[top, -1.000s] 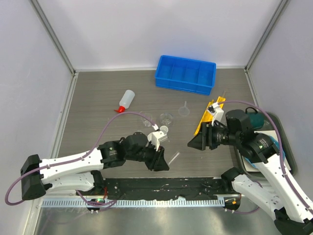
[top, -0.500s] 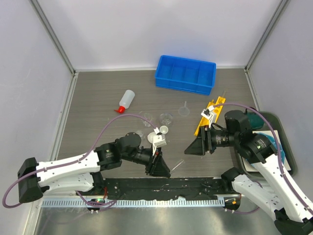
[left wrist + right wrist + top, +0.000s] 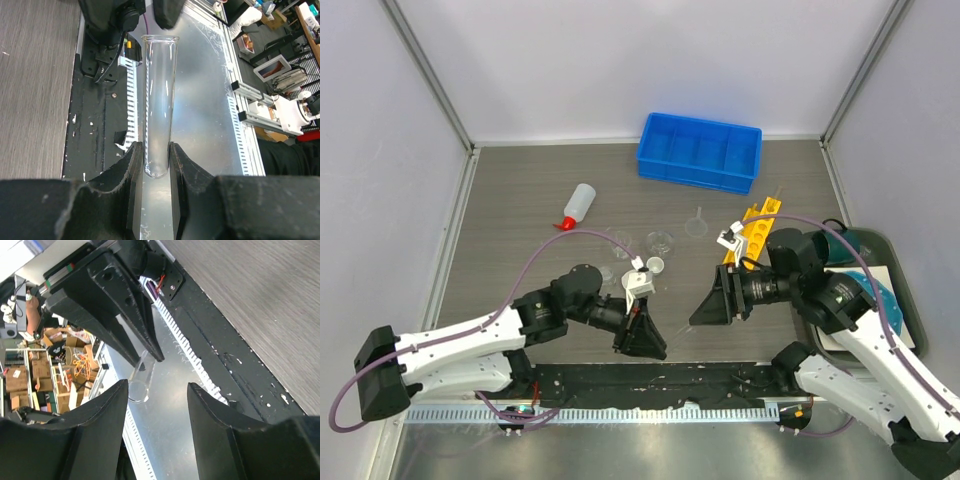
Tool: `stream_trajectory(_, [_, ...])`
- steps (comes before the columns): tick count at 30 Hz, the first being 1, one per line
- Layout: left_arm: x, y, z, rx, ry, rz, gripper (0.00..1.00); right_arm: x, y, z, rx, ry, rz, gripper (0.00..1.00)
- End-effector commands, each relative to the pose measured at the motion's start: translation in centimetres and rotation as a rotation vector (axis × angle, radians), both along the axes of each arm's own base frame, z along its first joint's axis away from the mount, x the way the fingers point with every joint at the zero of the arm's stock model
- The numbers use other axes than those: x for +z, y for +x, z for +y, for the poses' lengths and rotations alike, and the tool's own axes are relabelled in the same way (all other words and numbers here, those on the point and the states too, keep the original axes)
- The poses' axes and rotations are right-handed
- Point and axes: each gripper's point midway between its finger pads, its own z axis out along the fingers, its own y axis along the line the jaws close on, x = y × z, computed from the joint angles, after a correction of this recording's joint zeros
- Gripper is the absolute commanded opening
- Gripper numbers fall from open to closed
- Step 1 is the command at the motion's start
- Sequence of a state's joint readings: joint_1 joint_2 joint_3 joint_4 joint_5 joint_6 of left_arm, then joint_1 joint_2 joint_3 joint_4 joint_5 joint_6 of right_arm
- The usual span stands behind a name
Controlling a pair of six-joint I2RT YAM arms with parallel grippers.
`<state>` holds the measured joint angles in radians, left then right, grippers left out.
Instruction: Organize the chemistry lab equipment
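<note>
Table point(image 3: 500, 220) front: glass tube point(image 3: 160, 100) along left hand point(image 3: 155, 148), mouth outward.

Robot lab cell: white walls point(image 3: 620, 60), aluminium frame posts point(image 3: 428, 75) at 11 and 1 o'clock, cluttered workbenches point(image 3: 280, 95) beyond at 6.

Blue bin point(image 3: 700, 152), perhaps teal mug point(image 3: 847, 239)

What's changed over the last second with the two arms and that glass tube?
The right gripper, open, moved left and toward the near edge, closing in on the left gripper. The left gripper also drifted slightly toward the near edge, staying clamped on the glass tube. Nothing was let go. The squeeze bottle, blue bin and yellow rack stayed put.
</note>
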<state>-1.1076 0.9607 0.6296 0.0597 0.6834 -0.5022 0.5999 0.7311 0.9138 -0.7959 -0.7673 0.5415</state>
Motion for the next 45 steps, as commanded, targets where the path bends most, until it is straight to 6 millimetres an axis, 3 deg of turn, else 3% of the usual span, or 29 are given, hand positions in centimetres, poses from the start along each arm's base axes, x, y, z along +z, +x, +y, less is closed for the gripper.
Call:
stream_trajectory(1, [1.5, 0.2, -0.3, -0.047, -0.074, -0.043, 0.07, 1.1, -0.4, 1.3, 0.018, 0.043, -0.015, 0.56])
stream_trajectory(9, [1.1, 0.6, -0.3, -0.043, -0.064, -0.032, 0.07, 1.2, -1.4, 3.2, 0.054, 0.028, -0.041, 0.53])
stream_trajectory(13, [1.0, 0.7, 0.1, -0.034, -0.068, -0.035, 0.06, 1.0, -1.5, 3.6, 0.061, 0.013, -0.048, 0.43])
stream_trajectory(17, [1.1, 0.7, 0.5, -0.027, -0.075, -0.038, 0.06, 1.3, -1.5, 3.6, 0.057, 0.01, -0.059, 0.34])
stream_trajectory(30, [0.8, 0.6, 0.4, -0.032, -0.068, -0.025, 0.04, 2.1, -0.8, 3.1, 0.033, -0.025, -0.103, 0.38])
stream_trajectory(38, [0.9, 0.7, 0.5, -0.027, -0.071, -0.034, 0.04, 1.9, -0.9, 3.0, 0.034, -0.027, -0.095, 0.31])
stream_trajectory(45, [0.9, 0.9, 0.4, -0.018, -0.066, -0.039, 0.04, 1.7, -1.0, 2.9, 0.034, -0.036, -0.095, 0.18])
